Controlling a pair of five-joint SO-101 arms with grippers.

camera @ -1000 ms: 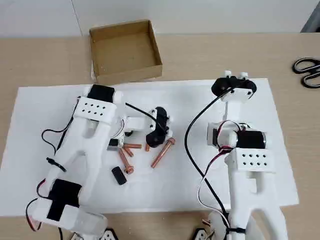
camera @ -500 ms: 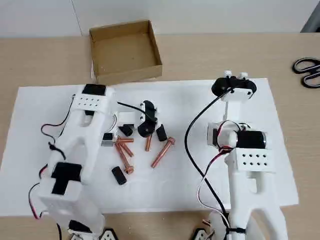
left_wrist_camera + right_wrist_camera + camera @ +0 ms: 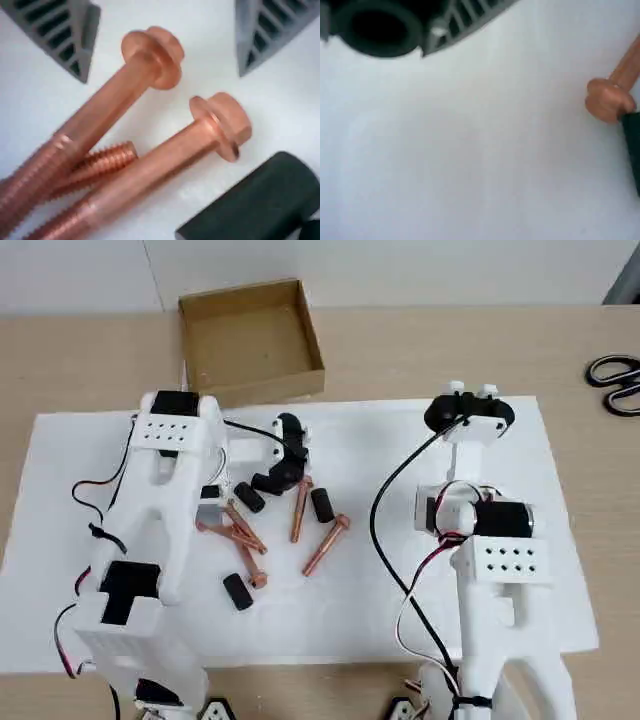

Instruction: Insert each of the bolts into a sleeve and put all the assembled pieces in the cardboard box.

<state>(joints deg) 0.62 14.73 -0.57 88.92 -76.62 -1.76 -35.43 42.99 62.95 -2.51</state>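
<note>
Left wrist view catching left gripper (image 3: 162, 72) fingers (image 3: 60, 30) spreading wide over three copper bolts (image 3: 150, 55) beside a black sleeve (image 3: 255, 200), high view showing cardboard box (image 3: 262, 388) sitting upper left, open white sheet (image 3: 340, 610) lying lower centre.

no lettering or numbers can be read on bolts (image 3: 325, 545), sleeves (image 3: 322, 505) or cardboard box (image 3: 258, 388)
</note>
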